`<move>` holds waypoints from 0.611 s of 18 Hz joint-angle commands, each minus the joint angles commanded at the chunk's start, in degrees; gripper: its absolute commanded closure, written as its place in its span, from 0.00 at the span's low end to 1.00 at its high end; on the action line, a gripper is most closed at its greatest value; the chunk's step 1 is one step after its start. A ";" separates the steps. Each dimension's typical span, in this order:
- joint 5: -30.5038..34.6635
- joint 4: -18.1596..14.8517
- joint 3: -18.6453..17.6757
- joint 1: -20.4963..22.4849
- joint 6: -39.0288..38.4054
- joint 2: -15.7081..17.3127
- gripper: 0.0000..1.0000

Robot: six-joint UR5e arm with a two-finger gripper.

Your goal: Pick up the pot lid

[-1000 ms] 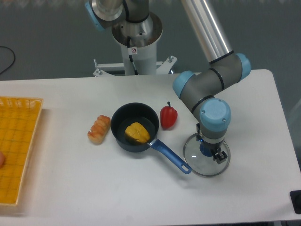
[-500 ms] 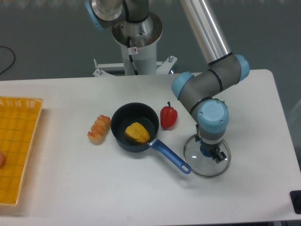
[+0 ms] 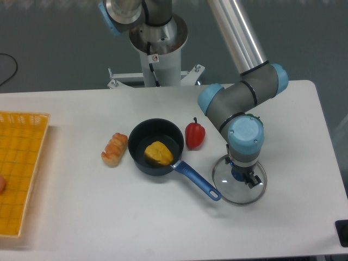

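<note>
The approach looks nearly finished: the gripper (image 3: pixel 242 169) is down at the blue knob (image 3: pixel 238 174) of the lid (image 3: pixel 222 185), its fingers spread, one towards the pan side and one towards the desk's right edge. Whether either finger touches the knob, I cannot tell. The lid lies flat on the desk (image 3: pixel 81 217), just beside the end of the blue handle (image 3: pixel 196 180), so the pick-up itself is unachieved. What remains, as I judge it, is to close on the knob, make sure of the grip and raise the lid. The desk is white and carries a black pan (image 3: pixel 155 125) with a yellow lump (image 3: pixel 158 153) inside, a red pepper (image 3: pixel 194 135) by its right side and a brown roll (image 3: pixel 115 149) to its left. Something green (image 3: pixel 255 117) shows partly behind the arm (image 3: pixel 246 136). A yellow crate (image 3: pixel 22 163) stands at the left; beyond the desk are a grey background (image 3: pixel 54 43) and a black cable (image 3: pixel 15 68).
</note>
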 joint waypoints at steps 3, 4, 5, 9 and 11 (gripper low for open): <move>0.09 -0.09 0.17 0.00 0.09 0.00 0.37; 0.09 -0.09 0.35 0.00 0.09 0.00 0.38; 0.09 -0.17 0.61 0.00 0.17 0.09 0.39; -0.26 -0.87 0.88 0.09 0.18 0.70 0.39; -0.35 -3.32 2.02 0.09 0.18 1.23 0.39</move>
